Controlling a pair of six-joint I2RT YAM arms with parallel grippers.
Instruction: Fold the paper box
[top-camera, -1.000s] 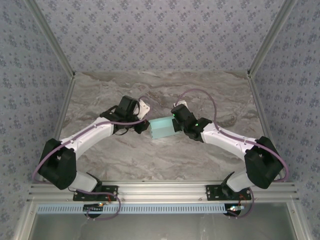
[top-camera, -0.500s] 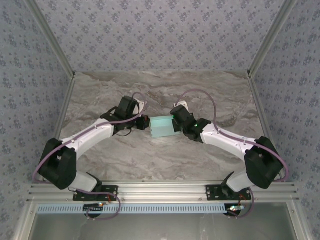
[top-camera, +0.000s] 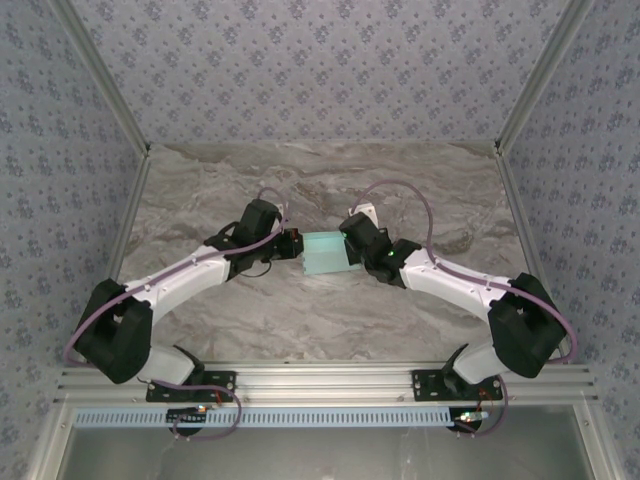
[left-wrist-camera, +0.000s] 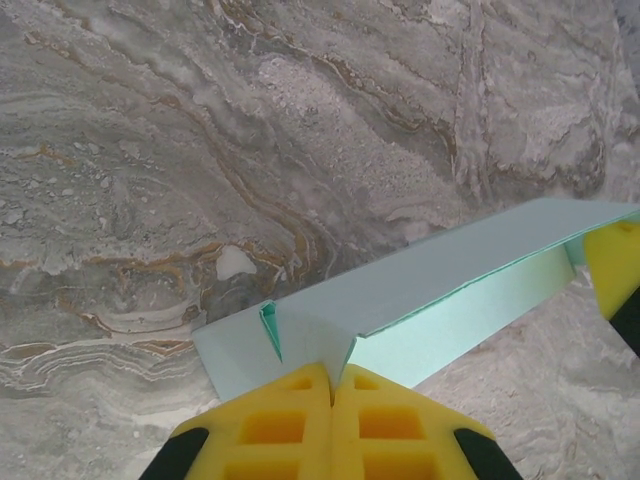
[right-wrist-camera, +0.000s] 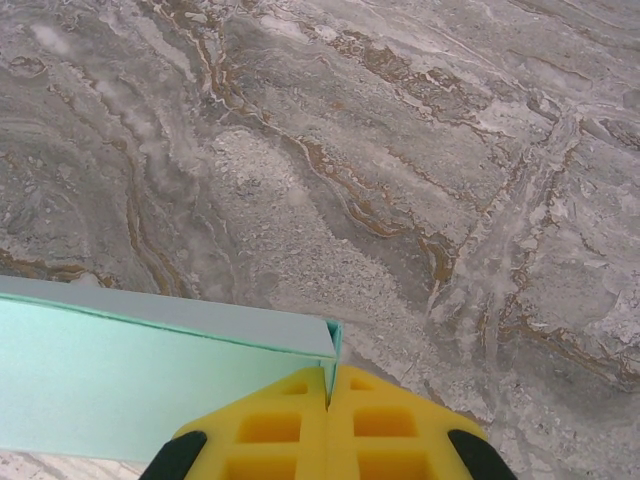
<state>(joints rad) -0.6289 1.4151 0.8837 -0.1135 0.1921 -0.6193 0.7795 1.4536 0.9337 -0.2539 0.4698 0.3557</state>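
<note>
One creased cyan paper box, marbled table

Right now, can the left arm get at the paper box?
Probably yes: the left jaws look shut on a flap at the left end of the paper box, with nothing in between. The right jaws pinch the opposite corner.

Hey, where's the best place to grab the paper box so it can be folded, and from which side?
Probably pinch its thin end edges, one from each side. The paper box is thin folded card lying crosswise, so its ends suit a flat pinch: the left gripper clamps the left-end flap, and the right gripper clamps the right-end corner seam.
</note>
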